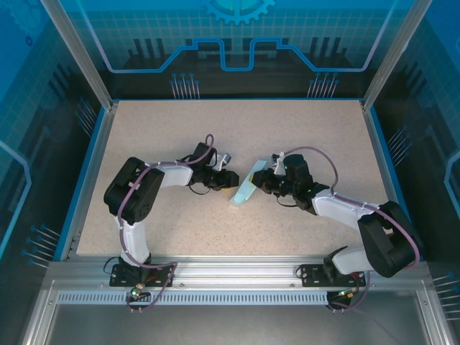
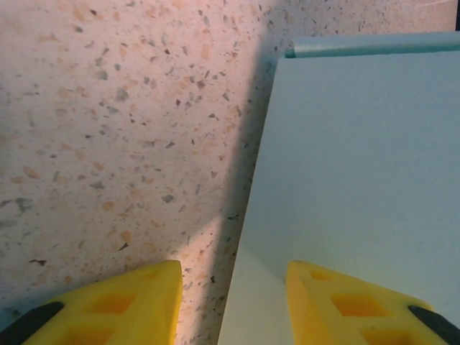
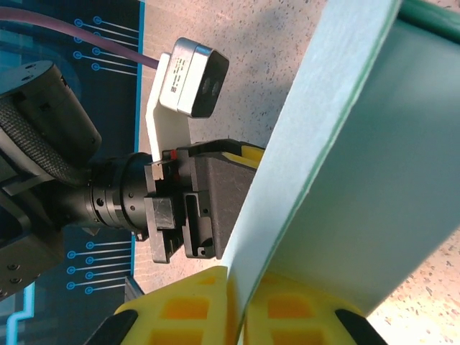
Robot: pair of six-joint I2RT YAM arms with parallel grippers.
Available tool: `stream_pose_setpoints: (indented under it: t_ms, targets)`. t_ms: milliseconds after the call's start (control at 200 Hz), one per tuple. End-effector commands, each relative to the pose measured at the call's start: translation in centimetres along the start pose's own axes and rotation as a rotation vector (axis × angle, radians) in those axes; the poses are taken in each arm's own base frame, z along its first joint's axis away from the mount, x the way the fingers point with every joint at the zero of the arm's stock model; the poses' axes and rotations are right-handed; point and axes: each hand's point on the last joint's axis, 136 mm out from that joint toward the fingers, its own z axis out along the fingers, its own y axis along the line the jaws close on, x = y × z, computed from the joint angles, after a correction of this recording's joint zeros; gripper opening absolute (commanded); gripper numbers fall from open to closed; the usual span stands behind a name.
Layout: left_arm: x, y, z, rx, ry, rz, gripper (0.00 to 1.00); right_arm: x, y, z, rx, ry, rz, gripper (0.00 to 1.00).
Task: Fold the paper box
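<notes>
Now, paper box standing tilted at centre frame on speckled table, right gripper pinching its panel edge tight, left gripper sitting wide apart, card edge lying between its jaws.

Probably a robotics lab cell: a speckled table fenced by aluminium rails and blue circuit-print panels.

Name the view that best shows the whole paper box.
Top external: the paper box appears entire there, though small and tilted. Left wrist gives one flat panel close up; right wrist gives a cropped panel and its edge.
</notes>
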Motion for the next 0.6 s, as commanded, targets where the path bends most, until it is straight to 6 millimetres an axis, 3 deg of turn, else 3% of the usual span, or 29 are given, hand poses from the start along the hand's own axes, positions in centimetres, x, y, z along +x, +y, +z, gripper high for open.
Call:
stream_pose_setpoints:
  t_ms: [0, 140, 290, 450, 595]
  targets:
    - [0.5, 0.8, 0.3, -0.05, 0.021, -0.029, 0.45, 0.5, -3.2, 0.6, 0.152, -0.018, 0.023, 0.1]
    - [-1.5, 1.1, -2.2, -0.118, -0.091, -0.02, 0.51, 0.5, -3.3, 0.8, 0.187, -0.026, 0.006, 0.1]
    - [-2.7, 0.0, -6.9, -0.189, -0.268, 0.057, 0.57, 0.4, -3.1, 0.9, 0.195, -0.03, -0.005, 0.09]
    - [-1.4, -3.2, -10.2, -0.123, -0.382, 0.196, 0.62, 0.3, -2.9, 1.0, 0.198, -0.032, -0.01, 0.09]
    - [1.1, -6.4, -10.5, -0.122, -0.468, 0.447, 0.72, 0.1, -2.6, 1.2, 0.198, -0.033, -0.016, 0.09]
